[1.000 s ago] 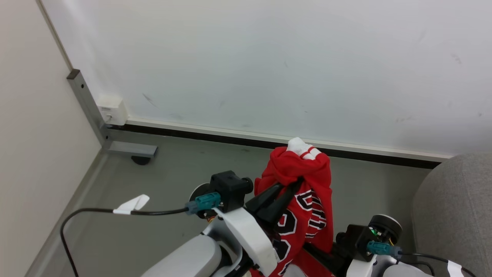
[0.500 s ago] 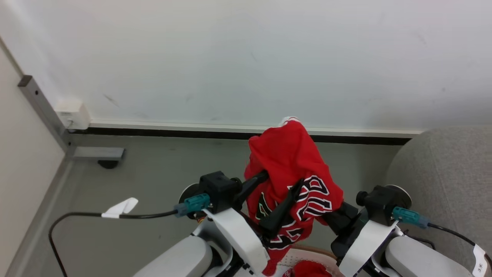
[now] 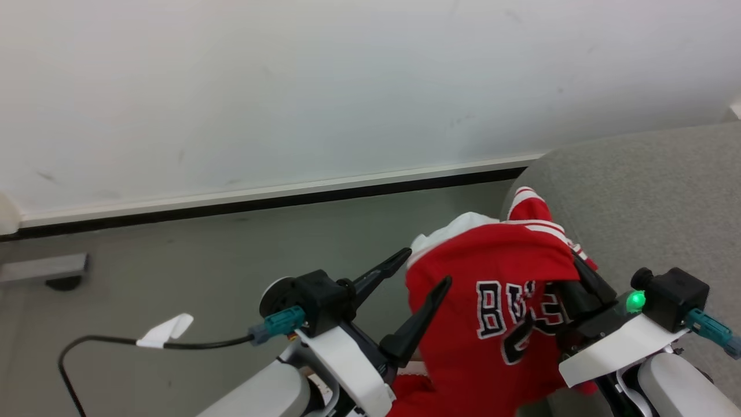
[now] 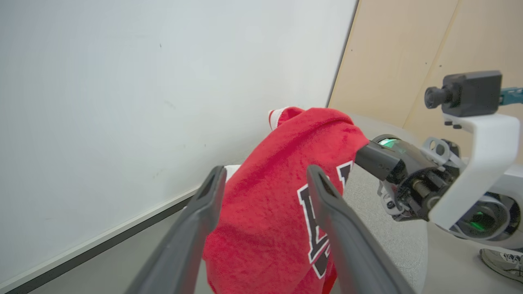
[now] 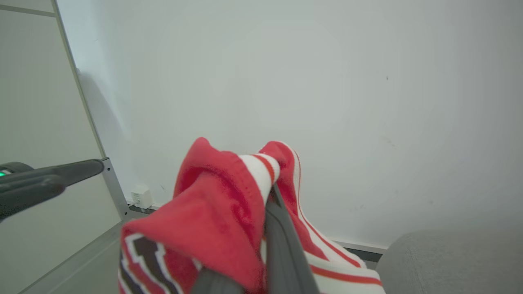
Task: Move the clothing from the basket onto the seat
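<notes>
**Left jaws release; right jaws hold the jersey**

Lower centre of the head view, the left jaws, clenched on the cloth a second ago, stand released beside the red matte sports jersey (image 3: pixel 498 307) with white striped trim. The right jaws grasp it, lower right, before the large grey fabric seat (image 3: pixel 648 185).

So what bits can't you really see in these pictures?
Lettering on the jersey: head view, its end is covered by the right gripper.
Jersey's bottom: head view, cut off by the lower edge.
Right gripper's fingertips: right wrist view, wrapped in red cloth.
Shoe: left wrist view, cut by the right edge.
</notes>
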You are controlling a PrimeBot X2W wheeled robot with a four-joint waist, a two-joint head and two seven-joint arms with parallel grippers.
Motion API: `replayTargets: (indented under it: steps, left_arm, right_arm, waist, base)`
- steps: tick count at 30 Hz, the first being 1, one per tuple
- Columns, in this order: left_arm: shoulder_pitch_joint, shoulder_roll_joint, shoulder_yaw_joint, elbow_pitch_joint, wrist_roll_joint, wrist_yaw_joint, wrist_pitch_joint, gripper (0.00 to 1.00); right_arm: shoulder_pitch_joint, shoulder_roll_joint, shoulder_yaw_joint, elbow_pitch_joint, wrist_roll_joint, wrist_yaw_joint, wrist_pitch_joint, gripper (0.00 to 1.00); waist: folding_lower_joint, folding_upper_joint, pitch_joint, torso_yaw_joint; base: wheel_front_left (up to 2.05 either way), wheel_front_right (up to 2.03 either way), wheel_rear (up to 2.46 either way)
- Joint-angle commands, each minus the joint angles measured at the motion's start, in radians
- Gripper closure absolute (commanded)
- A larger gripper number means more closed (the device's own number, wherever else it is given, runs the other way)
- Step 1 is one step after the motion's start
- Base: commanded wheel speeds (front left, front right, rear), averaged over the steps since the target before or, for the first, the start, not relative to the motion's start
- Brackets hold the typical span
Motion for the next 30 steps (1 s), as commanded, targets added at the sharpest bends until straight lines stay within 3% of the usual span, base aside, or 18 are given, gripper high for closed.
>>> replayTargets:
  steps: [1,15,30]
  left_arm:
    - [0.008,0.013,-0.002,-0.001,0.01,-0.001,-0.012,0.0]
    - [0.011,0.033,-0.011,-0.007,0.065,0.016,-0.056,0.0]
    - [-0.013,0.014,-0.014,0.013,0.064,0.024,-0.066,0.0]
  right_arm:
    - [0.032,0.013,-0.042,-0.012,-0.021,-0.002,-0.003,1.0]
    - [0.148,0.09,-0.24,-0.121,-0.071,-0.002,-0.004,1.0]
    - [0.148,0.099,-0.31,-0.142,-0.095,-0.002,-0.004,1.0]
  waist:
    - [-0.0001,0.0,0.009,-0.061]
    - [-0.0001,0.0,0.045,-0.258]
    - [-0.0001,0.0,0.08,-0.277]
  base:
    - [0.0,0.0,0.0]
    - [0.0,0.0,0.0]
    - [0.0,0.0,0.0]
